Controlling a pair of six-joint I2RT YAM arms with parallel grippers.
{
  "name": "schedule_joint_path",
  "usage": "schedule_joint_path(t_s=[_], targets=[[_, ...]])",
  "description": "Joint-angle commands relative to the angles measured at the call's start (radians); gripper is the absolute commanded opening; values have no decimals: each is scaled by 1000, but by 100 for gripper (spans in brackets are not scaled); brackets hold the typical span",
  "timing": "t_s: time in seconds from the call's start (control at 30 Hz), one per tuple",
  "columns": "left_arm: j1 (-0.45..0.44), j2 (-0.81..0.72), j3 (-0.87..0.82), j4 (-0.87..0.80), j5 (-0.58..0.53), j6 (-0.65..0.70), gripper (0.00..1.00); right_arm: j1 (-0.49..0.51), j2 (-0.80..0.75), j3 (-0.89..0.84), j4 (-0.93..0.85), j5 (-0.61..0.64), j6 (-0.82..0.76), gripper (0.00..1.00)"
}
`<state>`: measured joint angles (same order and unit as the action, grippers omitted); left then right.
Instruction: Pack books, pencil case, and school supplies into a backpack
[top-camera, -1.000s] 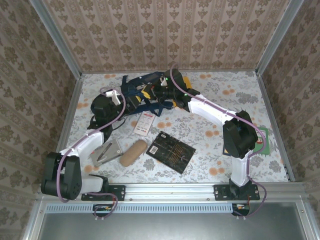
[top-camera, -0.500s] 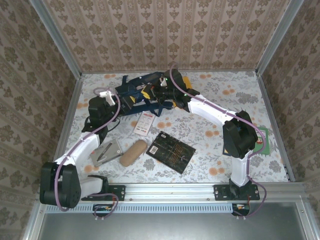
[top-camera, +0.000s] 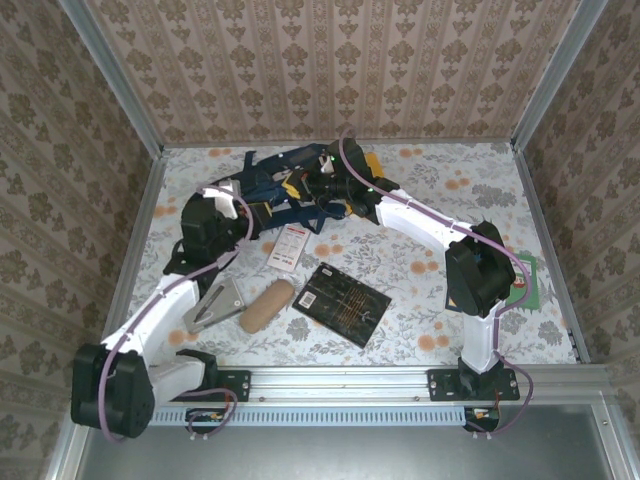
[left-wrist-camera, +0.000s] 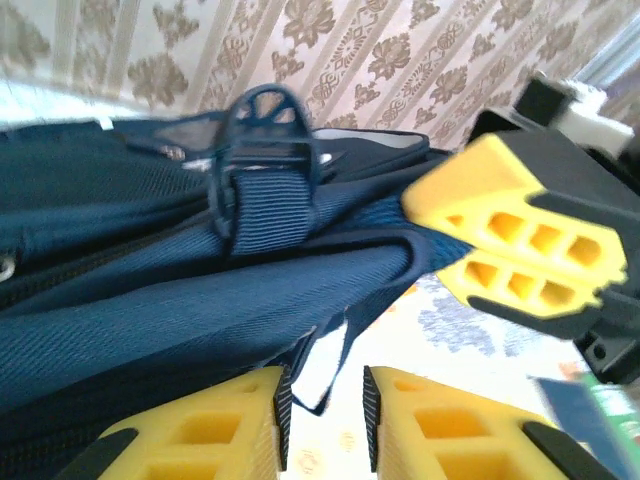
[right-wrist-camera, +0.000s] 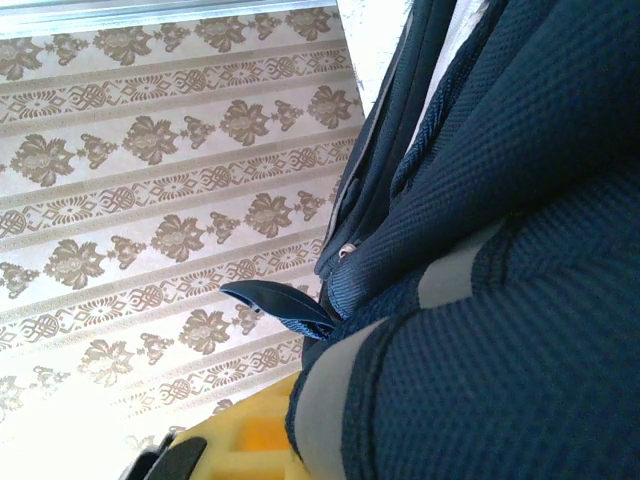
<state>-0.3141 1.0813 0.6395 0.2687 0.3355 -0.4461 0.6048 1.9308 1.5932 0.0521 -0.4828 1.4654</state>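
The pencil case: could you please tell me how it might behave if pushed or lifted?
The pencil case lies on its broad side, so a sideways push would probably slide it. Its soft-looking fabric suggests it may sag if pinched at one end.

This is a robot test booth in a lab, dressed up to look homely. The desk (top-camera: 440, 200) wears a flowered cloth. On its left, far and right sides stand flat panels (top-camera: 330, 70) papered in a brown damask pattern, held by bare aluminium posts (top-camera: 113, 80). Along the desk's near edge runs a metal rail (top-camera: 340, 377) with a left arm (top-camera: 160, 295) and a right arm (top-camera: 420, 220) bolted to it, both trailing cables.
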Motion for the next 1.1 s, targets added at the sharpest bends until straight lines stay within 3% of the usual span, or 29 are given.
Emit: schedule_joint_path(t_s=[0.0, 0.1, 0.3, 0.77, 0.9, 1.07], targets=[[-58, -51, -40, 12, -152, 274, 32, 14, -24, 43, 69, -73, 6, 0], [-68, -71, -44, -23, -225, 312, 31, 13, -26, 41, 67, -73, 6, 0], [-71, -126, -80, -43, -262, 350, 30, 13, -33, 37, 61, -69, -2, 0], [-136, -25, -80, 33, -340, 650, 23, 15, -23, 84, 112, -143, 40, 0], [-199, 16, -75, 69, -397, 760, 24, 15, -29, 108, 78, -148, 15, 0], [-206, 43, -72, 114, -452, 791, 24, 15, -27, 119, 68, -152, 9, 0]])
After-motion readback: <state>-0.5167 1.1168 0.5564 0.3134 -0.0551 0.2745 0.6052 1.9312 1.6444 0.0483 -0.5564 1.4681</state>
